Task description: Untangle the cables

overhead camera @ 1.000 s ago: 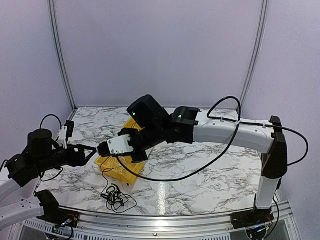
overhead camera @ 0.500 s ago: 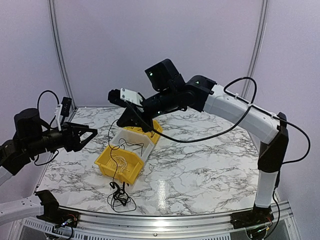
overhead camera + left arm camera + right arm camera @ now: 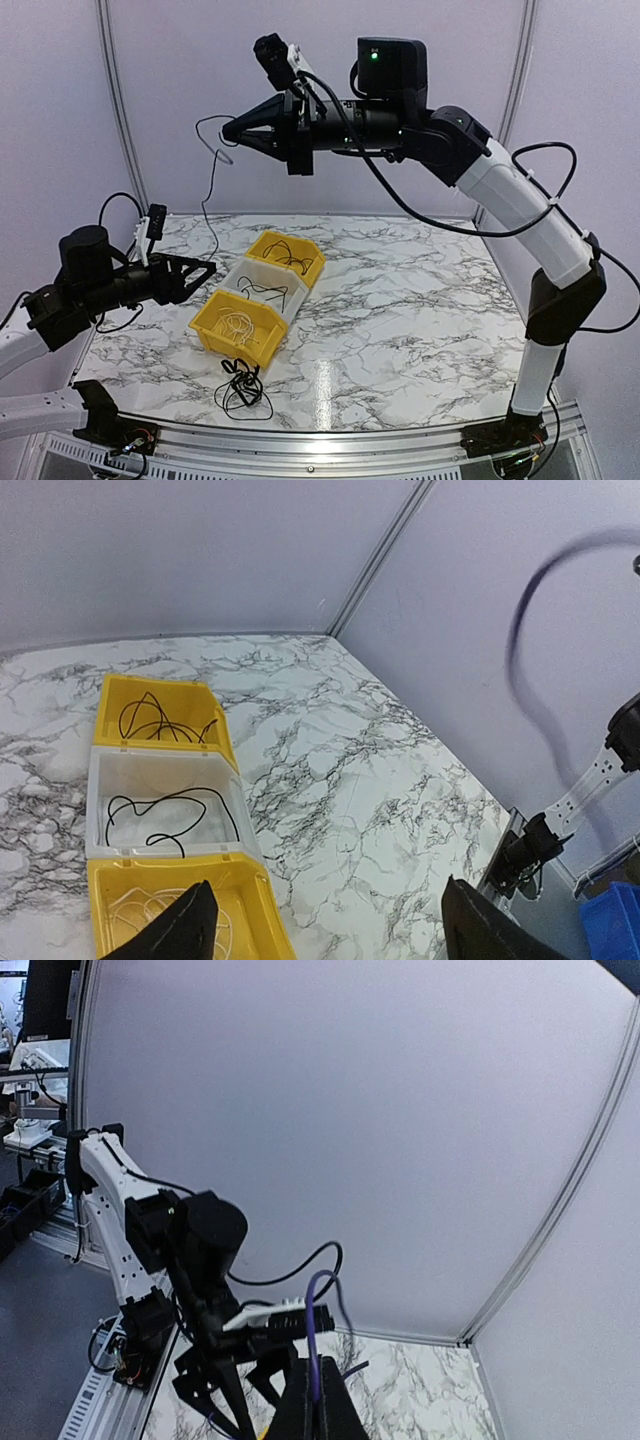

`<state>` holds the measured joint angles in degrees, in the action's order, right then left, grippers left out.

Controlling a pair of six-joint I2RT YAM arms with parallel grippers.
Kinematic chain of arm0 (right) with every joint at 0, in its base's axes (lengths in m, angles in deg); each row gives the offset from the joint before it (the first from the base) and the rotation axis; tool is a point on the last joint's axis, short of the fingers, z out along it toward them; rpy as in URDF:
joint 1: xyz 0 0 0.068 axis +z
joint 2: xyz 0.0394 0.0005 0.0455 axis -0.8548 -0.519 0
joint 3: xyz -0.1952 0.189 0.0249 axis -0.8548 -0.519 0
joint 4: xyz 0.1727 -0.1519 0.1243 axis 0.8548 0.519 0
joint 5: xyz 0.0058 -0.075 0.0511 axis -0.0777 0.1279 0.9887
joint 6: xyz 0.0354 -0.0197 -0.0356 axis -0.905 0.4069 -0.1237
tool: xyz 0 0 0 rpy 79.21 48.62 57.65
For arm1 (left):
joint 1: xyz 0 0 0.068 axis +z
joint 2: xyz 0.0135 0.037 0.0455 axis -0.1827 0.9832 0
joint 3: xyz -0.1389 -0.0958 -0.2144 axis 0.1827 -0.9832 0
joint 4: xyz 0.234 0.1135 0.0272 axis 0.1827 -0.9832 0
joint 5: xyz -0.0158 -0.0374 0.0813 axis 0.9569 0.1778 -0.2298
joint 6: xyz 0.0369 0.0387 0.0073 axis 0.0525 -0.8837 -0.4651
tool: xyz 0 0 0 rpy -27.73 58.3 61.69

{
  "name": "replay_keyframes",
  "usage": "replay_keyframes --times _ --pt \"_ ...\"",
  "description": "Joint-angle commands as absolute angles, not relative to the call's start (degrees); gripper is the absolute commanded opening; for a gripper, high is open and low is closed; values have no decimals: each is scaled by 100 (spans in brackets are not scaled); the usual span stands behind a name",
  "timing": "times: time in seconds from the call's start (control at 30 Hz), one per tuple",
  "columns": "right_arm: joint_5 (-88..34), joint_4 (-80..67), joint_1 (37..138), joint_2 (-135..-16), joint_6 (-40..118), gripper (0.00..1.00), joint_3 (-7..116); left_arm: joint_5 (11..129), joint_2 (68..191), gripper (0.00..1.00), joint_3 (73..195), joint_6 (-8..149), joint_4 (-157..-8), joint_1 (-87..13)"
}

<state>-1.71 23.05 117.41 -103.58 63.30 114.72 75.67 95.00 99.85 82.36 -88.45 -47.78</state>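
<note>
Holding cable high, R end effector pinched, arm outstretched

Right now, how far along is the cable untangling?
Done: cables lie in the far yellow plastic bin, the clear middle bin and the near yellow bin. In hand: the right gripper, raised, is shut on a thin black cable hanging toward the bins; the left gripper is open beside them. Left: a black cable tangle near the marble table's front edge.

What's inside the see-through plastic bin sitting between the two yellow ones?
Only thin black cable, loosely looped on the clear bin floor. Nothing covers any part of it.
</note>
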Motion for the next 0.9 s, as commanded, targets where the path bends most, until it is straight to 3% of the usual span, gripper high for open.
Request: replay_keyframes --times 0.0,0.33,0.57,0.87 --pt "-259 1611 11688 -10301 6016 0 11823 7156 9827 80 9661 8613 -7667 -4948" --pt "-427 1246 11072 -9881 5373 0 10420 6211 10131 74 9750 8537 -7772 -5139" --pt "-873 1350 10666 -9652 5537 0 9464 4709 9748 78 9797 8795 -8919 -5141" --pt "-1091 1419 10114 -9914 5484 0 8995 4322 9590 80 9668 9166 -9236 -5139"
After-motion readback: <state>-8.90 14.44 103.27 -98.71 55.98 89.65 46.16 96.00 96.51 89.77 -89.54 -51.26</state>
